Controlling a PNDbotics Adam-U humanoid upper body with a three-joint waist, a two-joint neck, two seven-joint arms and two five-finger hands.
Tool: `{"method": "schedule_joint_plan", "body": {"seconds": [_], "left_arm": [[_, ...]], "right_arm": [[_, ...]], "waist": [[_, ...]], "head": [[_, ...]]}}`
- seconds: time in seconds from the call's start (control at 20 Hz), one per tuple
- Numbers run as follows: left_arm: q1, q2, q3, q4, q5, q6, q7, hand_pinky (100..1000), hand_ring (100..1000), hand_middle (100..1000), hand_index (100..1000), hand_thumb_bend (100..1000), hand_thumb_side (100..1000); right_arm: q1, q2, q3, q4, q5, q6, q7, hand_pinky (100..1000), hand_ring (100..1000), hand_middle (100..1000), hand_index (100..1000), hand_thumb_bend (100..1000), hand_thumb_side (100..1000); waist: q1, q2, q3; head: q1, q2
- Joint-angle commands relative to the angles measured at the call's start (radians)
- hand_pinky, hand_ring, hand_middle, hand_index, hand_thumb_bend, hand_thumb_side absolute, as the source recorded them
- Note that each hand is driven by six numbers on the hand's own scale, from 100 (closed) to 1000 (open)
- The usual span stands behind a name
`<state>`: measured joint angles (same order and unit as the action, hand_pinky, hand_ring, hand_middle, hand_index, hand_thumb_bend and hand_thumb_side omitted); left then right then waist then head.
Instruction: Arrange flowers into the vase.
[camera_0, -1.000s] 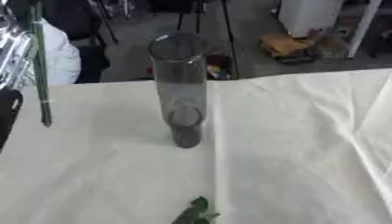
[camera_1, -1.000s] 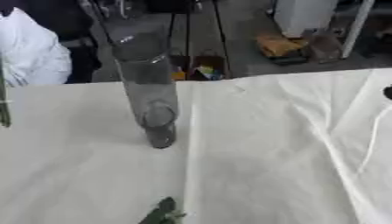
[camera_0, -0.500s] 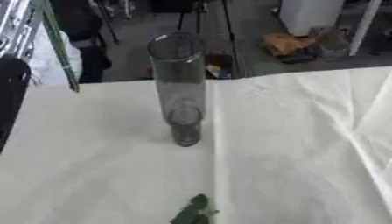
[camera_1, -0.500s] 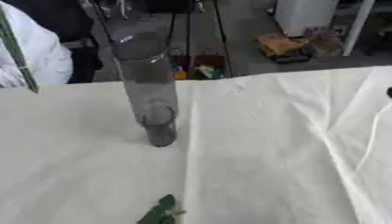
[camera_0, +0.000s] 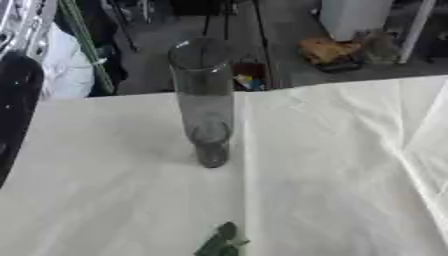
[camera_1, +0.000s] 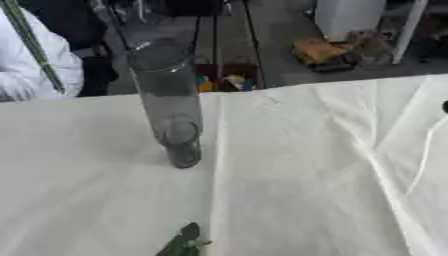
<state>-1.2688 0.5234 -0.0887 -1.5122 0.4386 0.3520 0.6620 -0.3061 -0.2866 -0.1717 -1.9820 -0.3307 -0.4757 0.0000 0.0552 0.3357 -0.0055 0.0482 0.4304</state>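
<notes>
A tall clear glass vase (camera_0: 203, 105) stands upright on the cream cloth, with no flower in it. A thin green flower stem (camera_0: 80, 47) hangs in the air to the vase's upper left, slanting down to the right. Its top runs out of the picture and its lower end sits level with the cloth's far edge. My left arm (camera_0: 17, 105) is a black shape at the left edge beside the stem, and the hold on the stem is hidden. A small dark tip (camera_1: 444, 106) at the right edge may be my right hand. A green leafy sprig (camera_0: 221, 242) lies at the near edge.
The cream cloth (camera_0: 332, 175) covers the table, with creases running down its right side. Beyond the far edge I see the floor with a yellow object (camera_0: 328, 50), stand legs, and a white shape (camera_1: 35, 70) at the far left.
The stem has risen and moved right toward the vase. My left arm has risen along the left edge. The vase and the sprig have not moved.
</notes>
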Motion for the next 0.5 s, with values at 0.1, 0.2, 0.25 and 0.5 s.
{"method": "schedule_joint_plan", "body": {"seconds": [0.1, 0.2, 0.25, 0.5], "left_arm": [[-0.053, 0.029, 0.016, 0.028, 0.046, -0.02, 0.031, 100, 100, 100, 100, 200, 346], [-0.066, 0.03, 0.016, 0.037, 0.055, -0.03, 0.036, 100, 100, 100, 100, 204, 345], [-0.071, 0.029, 0.017, 0.041, 0.058, -0.034, 0.038, 100, 100, 100, 100, 205, 345], [-0.103, 0.019, 0.022, 0.048, 0.06, -0.052, 0.045, 100, 100, 100, 100, 212, 339]], "right_arm": [[0.004, -0.033, -0.002, -0.018, -0.008, -0.003, 0.003, 785, 735, 421, 865, 100, 850], [0.007, -0.035, -0.002, -0.018, -0.007, -0.003, 0.003, 785, 736, 420, 866, 100, 850], [0.008, -0.036, -0.003, -0.018, -0.007, -0.004, 0.002, 785, 736, 420, 866, 100, 850], [0.012, -0.038, 0.0, -0.018, -0.007, -0.004, 0.006, 788, 737, 417, 867, 100, 851]], "waist": [[0.007, -0.038, 0.0], [0.009, -0.041, -0.002], [0.009, -0.041, -0.002], [0.009, -0.04, -0.007]], "head": [[0.005, 0.015], [0.008, 0.021], [0.009, 0.022], [0.016, 0.025]]}}
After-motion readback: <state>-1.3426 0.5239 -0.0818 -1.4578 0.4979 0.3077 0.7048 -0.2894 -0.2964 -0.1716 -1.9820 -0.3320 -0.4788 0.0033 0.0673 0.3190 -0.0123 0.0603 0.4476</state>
